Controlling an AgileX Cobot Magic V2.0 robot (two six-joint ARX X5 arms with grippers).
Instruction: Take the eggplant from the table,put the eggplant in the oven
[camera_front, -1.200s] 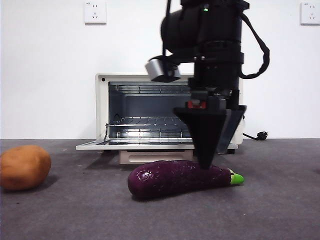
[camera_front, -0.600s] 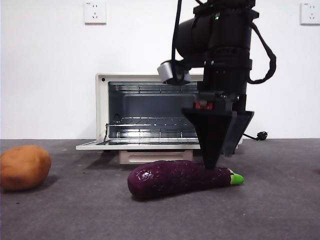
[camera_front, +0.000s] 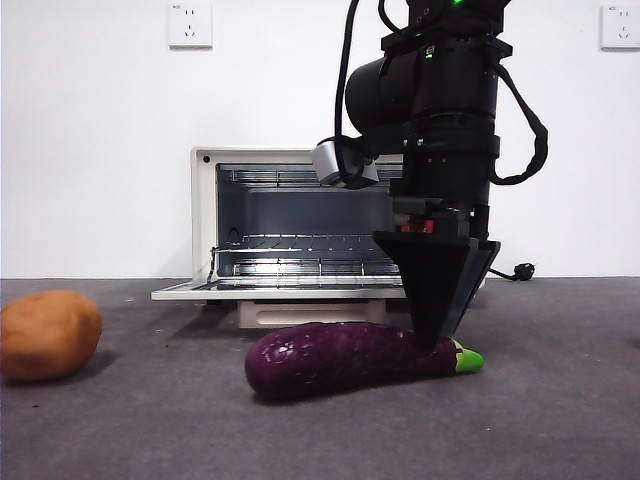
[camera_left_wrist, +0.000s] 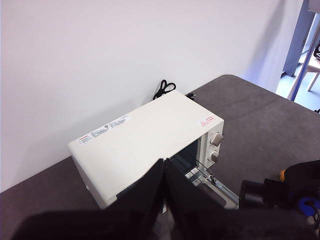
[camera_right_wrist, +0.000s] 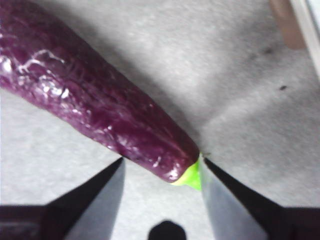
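Right gripper (camera_front: 437, 335), jaws spread, straddles the stem end of the eggplant (camera_front: 345, 358), which lies on the table (camera_front: 560, 420) at lower centre, its long axis running left from the tool, before the open oven (camera_front: 205, 215)

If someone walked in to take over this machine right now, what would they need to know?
Right gripper: open, down over the stem end of the eggplant, one jaw each side, not yet closed.
Left gripper: shut, waiting high above the oven.
The eggplant lies on the table in front of the oven, whose door is open.
Done: approach.
Left: grip, lift, place on the rack.
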